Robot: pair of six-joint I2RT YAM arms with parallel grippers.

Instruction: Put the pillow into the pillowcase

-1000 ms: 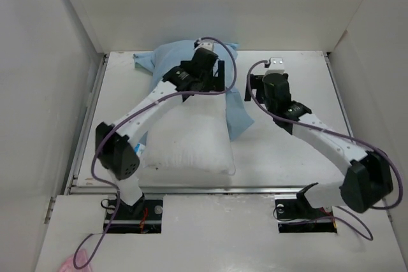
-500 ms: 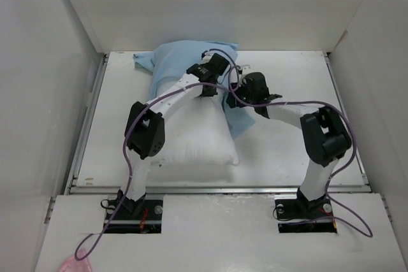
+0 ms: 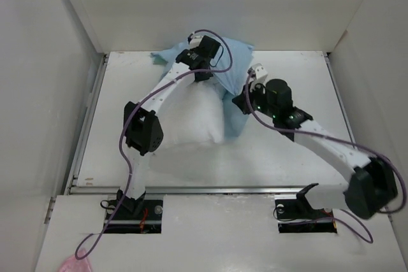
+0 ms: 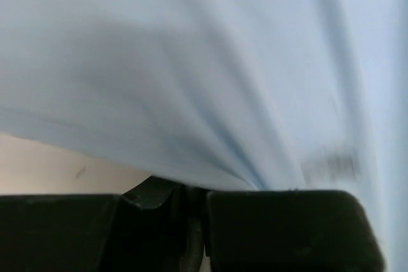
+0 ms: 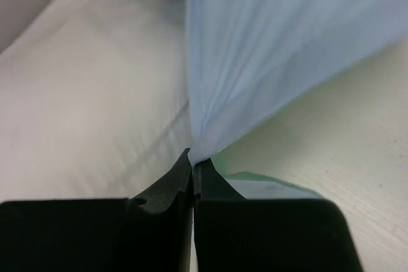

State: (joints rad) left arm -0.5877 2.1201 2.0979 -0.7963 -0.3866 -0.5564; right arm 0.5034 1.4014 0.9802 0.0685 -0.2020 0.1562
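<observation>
White tabletop [image 3: 261, 164] bears the plump pillow [image 3: 191, 116]; left gripper [image 4: 191, 190] and right gripper [image 5: 192, 158] each pinch the thin, creased pillowcase [image 5: 280, 42].

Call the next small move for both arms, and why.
Probably draw both pinched edges a little toward the near side. The left end effector and the right end effector are each shut on the pillowcase. In the top view most of the pillow lies bare on its near half, so the mouth likely has to slide down over it.
</observation>
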